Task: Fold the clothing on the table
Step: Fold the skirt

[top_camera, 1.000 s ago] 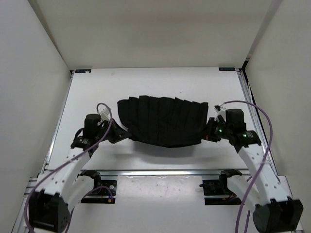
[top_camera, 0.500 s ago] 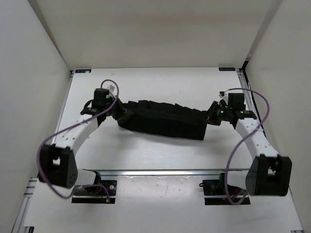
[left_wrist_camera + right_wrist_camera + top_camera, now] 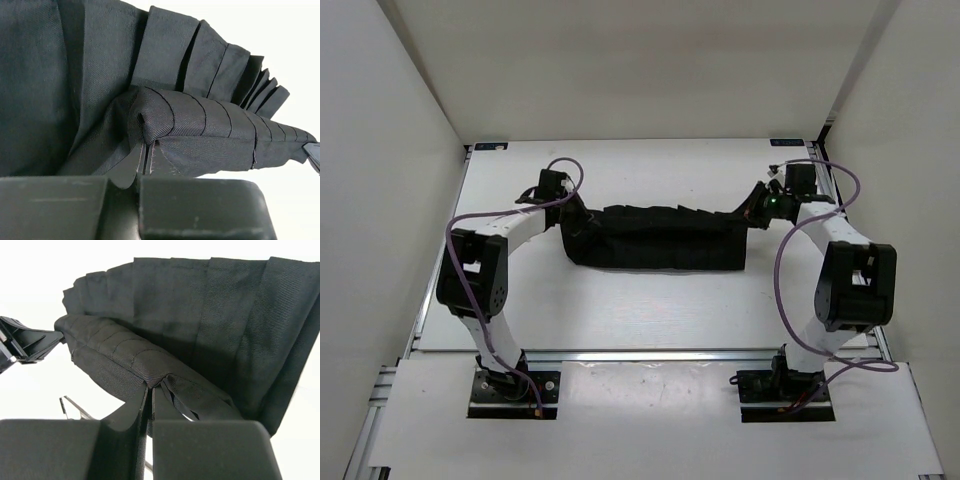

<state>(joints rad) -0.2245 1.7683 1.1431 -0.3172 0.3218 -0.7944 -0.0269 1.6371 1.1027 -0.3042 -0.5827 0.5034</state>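
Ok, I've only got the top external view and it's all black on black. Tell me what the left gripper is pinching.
Observer: In the left wrist view, the left gripper is shut on a doubled-over edge of the clothing, with a stitched seam caught in the grip.
Operator: Now give me the right side.
Observer: In the right wrist view, the right gripper is shut on the other end of that same rolled edge, with a loose flap of fabric beside it.
Operator: Describe the rest of the garment.
Observer: The pleats fan out beyond the held edge in both wrist views.
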